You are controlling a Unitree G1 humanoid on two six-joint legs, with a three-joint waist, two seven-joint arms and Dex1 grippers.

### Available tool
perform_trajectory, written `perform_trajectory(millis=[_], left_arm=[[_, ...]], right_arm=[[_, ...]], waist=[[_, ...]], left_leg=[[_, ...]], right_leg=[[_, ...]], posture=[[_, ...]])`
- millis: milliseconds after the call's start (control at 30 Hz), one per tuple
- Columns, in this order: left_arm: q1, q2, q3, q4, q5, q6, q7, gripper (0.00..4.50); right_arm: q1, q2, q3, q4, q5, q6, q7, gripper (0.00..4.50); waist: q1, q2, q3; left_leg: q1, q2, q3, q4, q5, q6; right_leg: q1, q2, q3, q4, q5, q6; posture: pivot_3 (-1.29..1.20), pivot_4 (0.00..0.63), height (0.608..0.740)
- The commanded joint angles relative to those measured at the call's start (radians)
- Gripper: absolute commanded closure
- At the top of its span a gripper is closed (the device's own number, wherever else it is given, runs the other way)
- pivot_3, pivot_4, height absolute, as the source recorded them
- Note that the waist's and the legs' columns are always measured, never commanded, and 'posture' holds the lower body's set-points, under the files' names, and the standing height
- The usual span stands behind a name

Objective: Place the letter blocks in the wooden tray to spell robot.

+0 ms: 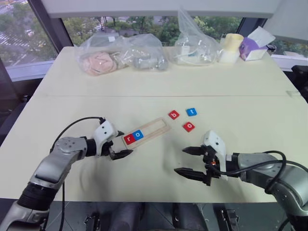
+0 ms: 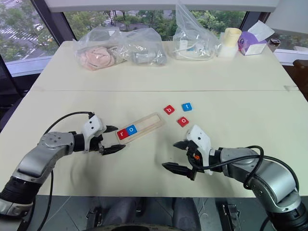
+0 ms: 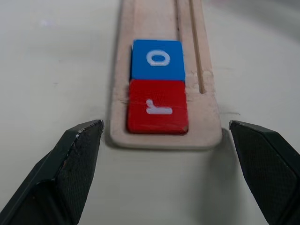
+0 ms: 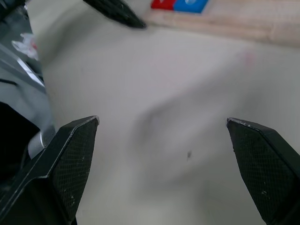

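With r and o already seated, your left end effector (image 1: pixel 122 144) stands open astride the near end of the wooden tray (image 1: pixel 155 127), likely to steady it; b (image 1: pixel 173 114), o (image 1: pixel 188 126) and t (image 1: pixel 191 112) wait loose on the bench (image 1: pixel 144 86); your right end effector (image 1: pixel 188 160) hovers open, empty.
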Motion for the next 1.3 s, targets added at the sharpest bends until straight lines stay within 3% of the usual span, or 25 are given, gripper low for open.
perform_trajectory(millis=[33, 200, 300, 800, 967, 1300], left_arm=[[-0.003, -0.011, -0.006, 0.009, 0.019, -0.016, 0.001, 0.0], [0.002, -0.044, -0.036, 0.056, 0.068, -0.051, 0.013, 0.0], [0.007, -0.058, -0.044, 0.071, 0.083, -0.067, 0.011, 0.0], [0.013, -0.068, -0.085, 0.131, 0.148, -0.141, 0.012, 0.0], [0.014, -0.081, -0.08, 0.138, 0.147, -0.14, 0.02, 1.36], [-0.004, -0.087, -0.051, 0.14, 0.11, -0.158, -0.02, 1.36]], right_arm=[[0.002, -0.003, -0.02, -0.015, 0.001, -0.03, 0.007, 0.03], [-0.047, 0.105, -0.147, 0.028, 0.086, -0.002, -0.122, 0.03], [-0.049, 0.116, -0.201, 0.024, 0.126, 0.032, -0.155, 0.03], [-0.045, 0.087, -0.214, 0.015, 0.159, 0.045, -0.184, 0.03], [-0.049, 0.084, -0.214, 0.022, 0.156, 0.041, -0.183, 0.0], [-0.027, 0.063, -0.235, 0.036, 0.15, 0.028, -0.171, 0.0]], waist=[[0.0, 0.0, 0.0], [0.0, 0.001, -0.001], [0.005, 0.001, -0.001], [0.025, 0.007, -0.009], [0.025, 0.009, -0.01], [0.026, 0.009, -0.011]], left_leg=[[0.0, 0.0, 0.0, 0.0, 0.0, 0.0], [0.0, 0.0, 0.0, 0.003, 0.0, 0.0], [0.001, 0.0, -0.001, 0.004, 0.0, 0.0], [0.001, 0.0, 0.0, 0.004, 0.0, 0.0], [0.001, 0.0, 0.0, 0.004, 0.0, 0.0], [0.002, 0.0, 0.0, 0.004, 0.0, 0.0]], right_leg=[[0.0, 0.0, 0.0, 0.0, 0.0, 0.0], [0.002, 0.0, 0.0, 0.0, 0.001, 0.001], [0.003, 0.0, 0.0, 0.0, 0.002, 0.001], [0.004, 0.0, 0.0, -0.001, 0.002, 0.001], [0.004, 0.0, 0.0, -0.001, 0.002, 0.001], [0.004, 0.0, 0.0, -0.001, 0.002, 0.001]], posture=[[0.0, 0.15, 0.74], [0.0, 0.15, 0.74], [0.0, 0.15, 0.74], [0.0, 0.15, 0.74], [0.0, 0.15, 0.74], [0.0, 0.15, 0.74]])
